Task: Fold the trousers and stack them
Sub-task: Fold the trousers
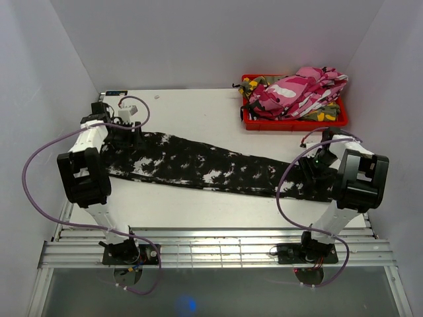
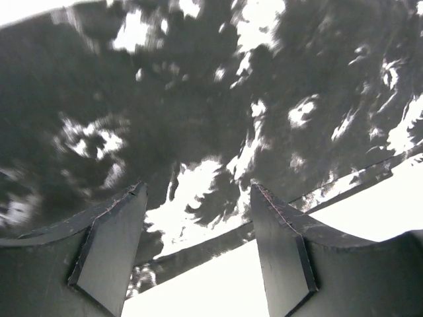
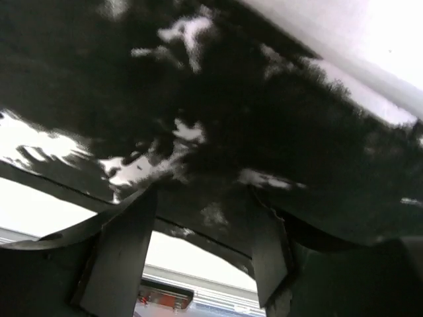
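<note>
— Starting at nine o'clock on the white table [image 1: 198,109]: how does the left gripper [image 1: 125,137] stand?

— Jaws apart, low over the wider end of the long black cloth trousers with white splotches [image 1: 198,162]. In its wrist view both dark fingers [image 2: 109,251] flank the hem, which crosses the gap between them, and the cloth spreads toward twelve o'clock.

— And how do the trousers lie?

— Flat, in one band running from nine o'clock across the middle to about four o'clock.

— And the right gripper [image 1: 316,170]?

— At that four o'clock end, jaws apart too. The dark cloth edge lies between its fingers [image 3: 122,251]; I cannot tell if they touch it.

— Anything else?

— At one o'clock, well apart, a red plastic bin [image 1: 291,125] holds pink-white camouflage trousers [image 1: 297,89] heaped over green-yellow camouflage trousers [image 1: 253,84].
</note>
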Robot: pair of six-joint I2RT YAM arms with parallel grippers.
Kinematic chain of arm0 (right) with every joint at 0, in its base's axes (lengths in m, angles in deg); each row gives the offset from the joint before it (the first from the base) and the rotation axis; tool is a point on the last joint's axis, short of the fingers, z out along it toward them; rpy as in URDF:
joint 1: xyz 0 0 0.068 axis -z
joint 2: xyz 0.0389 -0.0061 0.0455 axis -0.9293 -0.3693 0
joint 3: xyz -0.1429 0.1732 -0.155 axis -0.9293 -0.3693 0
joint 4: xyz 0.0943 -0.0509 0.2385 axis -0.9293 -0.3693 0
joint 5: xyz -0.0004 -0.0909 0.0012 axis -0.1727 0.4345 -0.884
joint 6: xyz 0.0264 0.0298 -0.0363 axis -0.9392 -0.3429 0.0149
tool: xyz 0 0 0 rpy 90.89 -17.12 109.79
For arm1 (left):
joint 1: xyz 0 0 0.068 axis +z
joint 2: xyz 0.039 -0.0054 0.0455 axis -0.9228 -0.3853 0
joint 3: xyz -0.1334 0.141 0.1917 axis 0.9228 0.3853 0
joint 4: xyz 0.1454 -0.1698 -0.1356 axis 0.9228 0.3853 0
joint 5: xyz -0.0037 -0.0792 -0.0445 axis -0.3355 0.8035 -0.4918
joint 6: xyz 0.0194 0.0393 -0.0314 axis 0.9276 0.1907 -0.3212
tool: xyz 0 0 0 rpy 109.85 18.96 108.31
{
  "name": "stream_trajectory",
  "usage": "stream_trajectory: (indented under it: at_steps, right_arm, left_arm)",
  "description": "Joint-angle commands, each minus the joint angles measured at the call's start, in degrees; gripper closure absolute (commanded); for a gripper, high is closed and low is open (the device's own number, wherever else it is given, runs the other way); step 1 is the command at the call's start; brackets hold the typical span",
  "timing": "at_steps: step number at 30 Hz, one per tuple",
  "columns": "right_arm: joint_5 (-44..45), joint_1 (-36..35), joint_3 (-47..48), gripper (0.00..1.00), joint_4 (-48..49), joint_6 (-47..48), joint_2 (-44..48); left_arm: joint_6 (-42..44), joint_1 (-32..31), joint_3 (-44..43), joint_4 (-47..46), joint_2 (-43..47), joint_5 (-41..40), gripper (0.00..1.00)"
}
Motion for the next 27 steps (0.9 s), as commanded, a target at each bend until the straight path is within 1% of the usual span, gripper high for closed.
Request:
stream_trajectory:
  at_steps: [1,3,5,6,8,11,12,14,15,16,17,18,19,23,26,27]
  right_arm:
    - [3.16,0.12,8.29,0.38,4.11,-0.02,-4.49]
    - [3.17,0.12,12.01,0.39,3.41,-0.03,-5.47]
    - [3.78,0.47,14.48,0.38,2.27,0.41,-4.34]
    - [2.3,0.82,16.84,0.37,1.05,0.5,-3.12]
    - [0.54,2.66,18.09,0.35,-2.81,0.5,-1.53]
    - [-1.4,5.91,15.82,0.3,-4.59,0.94,2.95]
    - [-1.4,6.62,14.5,0.27,-4.59,1.29,5.05]
    - [-1.4,9.6,10.11,0.24,-4.68,2.43,6.56]
    - [-2.1,10.57,8.61,0.07,-4.51,2.87,7.61]
    - [-2.46,12.67,5.73,0.02,-4.5,3.48,7.88]
    - [-2.72,13.56,4.31,0.02,-4.16,4.53,8.06]
    - [-3.07,15.05,2.99,0.05,-2.93,4.72,8.14]
    - [-3.07,15.67,1.67,0.05,-1.96,4.89,7.97]
    - [-1.93,17.35,-4.48,0.06,4.1,6.47,6.83]
    - [-1.67,17.7,-6.51,0.04,7.79,7.0,3.76]
    - [-2.28,17.87,-6.69,0.02,8.41,7.26,1.84]
  left_arm:
    - [-2.72,1.06,1.29,-1.28,-0.89,1.47,0.26]
    - [-2.19,1.06,1.29,-1.28,-1.25,0.85,0.26]
    - [-2.01,0.98,0.86,-1.37,-1.51,0.15,0.26]
    - [-1.92,1.06,0.24,-1.37,-1.6,0.06,0.25]
    - [-1.92,0.98,-0.37,-1.2,-1.95,0.41,0.25]
    - [-2.45,0.98,-1.69,-1.2,-2.04,0.5,0.24]
    - [-2.45,0.98,-2.3,-1.2,-2.13,0.32,0.23]
    - [-2.89,0.98,-2.84,-1.11,-2.13,0.15,0.22]
    - [-2.89,0.98,-3.1,-1.11,-1.87,0.06,0.21]
    - [-2.98,0.98,-3.36,-1.02,-1.78,-0.03,0.21]
    - [-2.98,1.06,-3.54,-0.93,-1.78,-0.12,0.21]
    - [-2.98,0.98,-3.63,-0.93,-1.69,-0.12,0.21]
    - [-2.89,0.98,-3.72,-0.76,-1.69,-0.2,0.21]
    - [-3.07,1.07,-5.12,0.38,-1.95,-0.29,0.21]
    - [-3.07,0.98,-5.56,0.47,-1.69,-0.64,0.21]
    - [-3.07,0.98,-5.82,0.91,-1.6,-0.73,0.21]
